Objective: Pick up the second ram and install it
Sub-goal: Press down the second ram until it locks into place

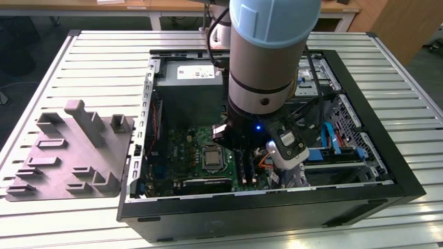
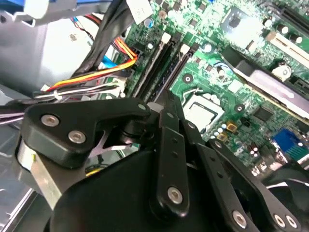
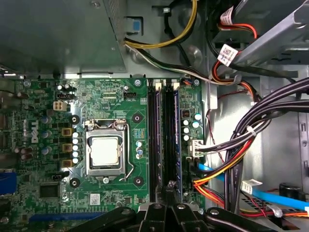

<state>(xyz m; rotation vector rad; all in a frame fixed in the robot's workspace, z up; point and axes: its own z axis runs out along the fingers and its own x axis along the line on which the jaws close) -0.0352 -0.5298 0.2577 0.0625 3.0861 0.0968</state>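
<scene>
Plainly, one slatted table (image 1: 90,52) is seen bearing one open case (image 1: 277,207), with one grey tray (image 1: 69,155) laid at 9 o'clock of it in the exterior view. One arm (image 1: 270,52) is reached down into the case, toward 7 o'clock of its middle. One board (image 3: 140,111) is shown in both wrist views. The gripper (image 3: 168,191) is set low over it, at one end of the memory slots; its fingers are drawn together with no gap seen, and whether a stick's edge is pinched between them cannot be told. Two long dark sticks are counted, side by side and standing in two slots, at 3 o'clock of the one socket (image 3: 104,152) in the exterior view. The ram (image 3: 170,135) is taken to be the one farther from the socket, beside the first stick (image 3: 154,135), since the fingertips are met over its end. The seating step is judged to be in hand, with pickup done. A straight, even press is called for, until the end latches (image 2: 166,37) are closed; two white ones are counted in the second wrist view
</scene>
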